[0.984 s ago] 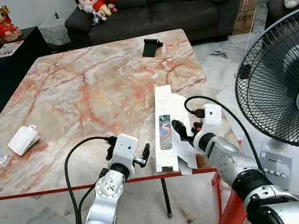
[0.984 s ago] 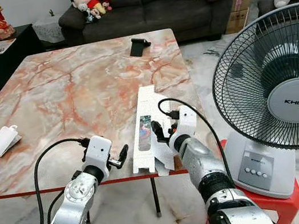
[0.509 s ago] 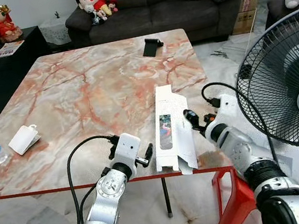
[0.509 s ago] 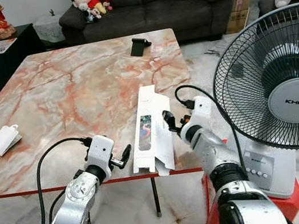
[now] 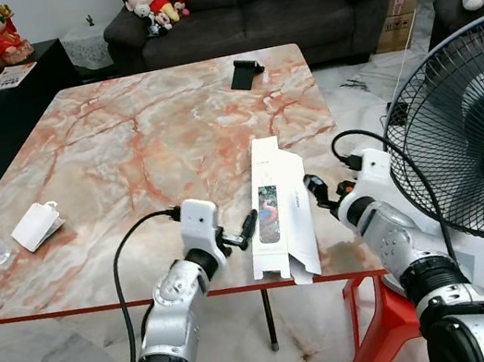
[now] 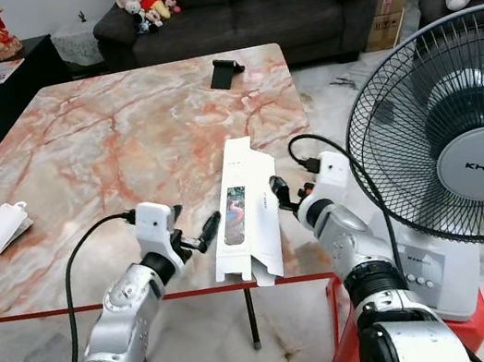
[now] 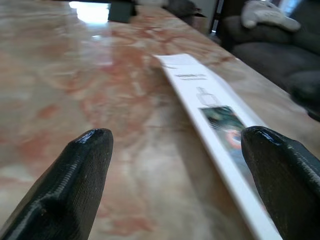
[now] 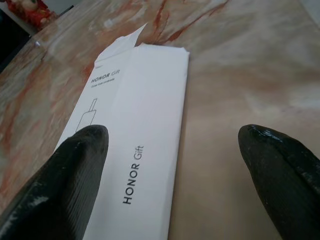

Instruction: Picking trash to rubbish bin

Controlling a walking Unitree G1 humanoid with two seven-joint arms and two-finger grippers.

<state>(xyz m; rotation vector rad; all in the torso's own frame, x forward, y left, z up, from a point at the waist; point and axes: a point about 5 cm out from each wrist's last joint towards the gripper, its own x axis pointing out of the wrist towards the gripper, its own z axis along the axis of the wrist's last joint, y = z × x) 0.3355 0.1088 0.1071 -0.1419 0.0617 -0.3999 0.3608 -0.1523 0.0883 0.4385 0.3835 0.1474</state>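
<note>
Both sets of jaws are standing wide open, gripping nothing. The left gripper (image 5: 248,227) is hovering just beside the flattened white carton (image 5: 280,204) on its left, while the right gripper (image 5: 317,194) is sitting close on the other side. The carton is lying end-on to the desk's (image 5: 125,155) near edge, toward the right corner, one end poking over the edge. To lift it cleanly, a finger probably needs to be sliding under that overhanging end.
</note>
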